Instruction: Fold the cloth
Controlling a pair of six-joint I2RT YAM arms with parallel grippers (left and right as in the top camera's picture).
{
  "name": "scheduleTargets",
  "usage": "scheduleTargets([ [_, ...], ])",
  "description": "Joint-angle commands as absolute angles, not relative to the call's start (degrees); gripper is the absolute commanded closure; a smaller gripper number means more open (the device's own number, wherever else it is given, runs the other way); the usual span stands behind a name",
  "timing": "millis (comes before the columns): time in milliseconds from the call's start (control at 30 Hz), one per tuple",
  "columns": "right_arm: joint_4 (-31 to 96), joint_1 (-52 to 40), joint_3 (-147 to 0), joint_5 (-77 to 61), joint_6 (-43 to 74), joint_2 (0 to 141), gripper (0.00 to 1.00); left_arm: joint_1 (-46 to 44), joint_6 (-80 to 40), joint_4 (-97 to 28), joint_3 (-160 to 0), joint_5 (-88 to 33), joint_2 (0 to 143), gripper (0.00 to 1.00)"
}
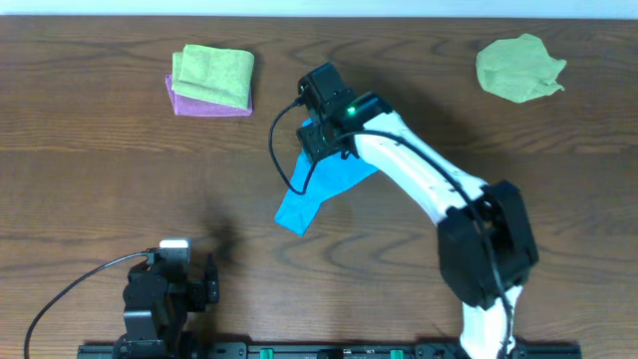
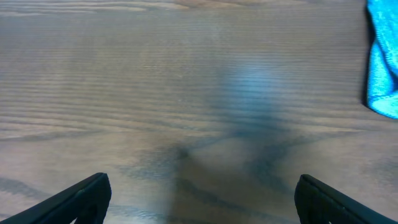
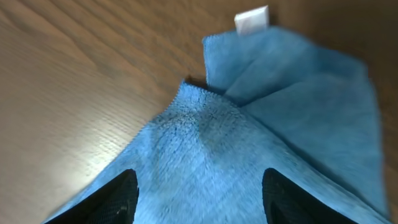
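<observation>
A blue cloth [image 1: 317,189] lies partly folded and rumpled on the wooden table near the middle. My right gripper [image 1: 321,135] hovers over its far end; in the right wrist view the open fingers [image 3: 198,196] straddle the blue cloth [image 3: 261,124], which has a white tag [image 3: 252,20] at its far corner. My left gripper [image 2: 199,199] is open and empty over bare wood at the near left, with the cloth's edge [image 2: 380,62] showing at the far right of its view.
A folded green cloth on a folded pink one [image 1: 211,82] sits at the back left. A crumpled green cloth [image 1: 518,68] lies at the back right. The left arm [image 1: 164,294] rests at the table's front edge.
</observation>
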State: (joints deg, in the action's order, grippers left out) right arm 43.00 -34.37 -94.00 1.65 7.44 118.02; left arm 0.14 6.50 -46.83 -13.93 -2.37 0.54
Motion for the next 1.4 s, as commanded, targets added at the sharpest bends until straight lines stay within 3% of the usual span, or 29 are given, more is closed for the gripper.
scheduleTargets([
  [0, 42.04, -34.46, -93.97, 1.48, 8.78, 119.11, 0.37, -0.01, 7.27, -47.77, -13.58, -4.58, 0.21, 0.05],
  [800, 36.16, -34.41, -94.0, 1.08, 11.18, 126.87, 0.44, -0.01, 7.27, -47.79, -13.58, -4.58, 0.21, 0.05],
  [1100, 35.44, -34.41, -94.0, 1.08, 11.35, 127.26, 0.59, -0.01, 7.27, -47.79, -13.58, -4.56, 0.21, 0.04],
  [1267, 35.35, -34.41, -94.0, 1.1, 11.35, 127.42, 0.75, -0.01, 7.27, -47.79, -13.58, -4.56, 0.21, 0.05],
  [1367, 35.4, -34.41, -94.0, 1.1, 11.35, 127.42, 0.78, -0.01, 7.27, -47.79, -13.58, -4.54, 0.21, 0.05],
])
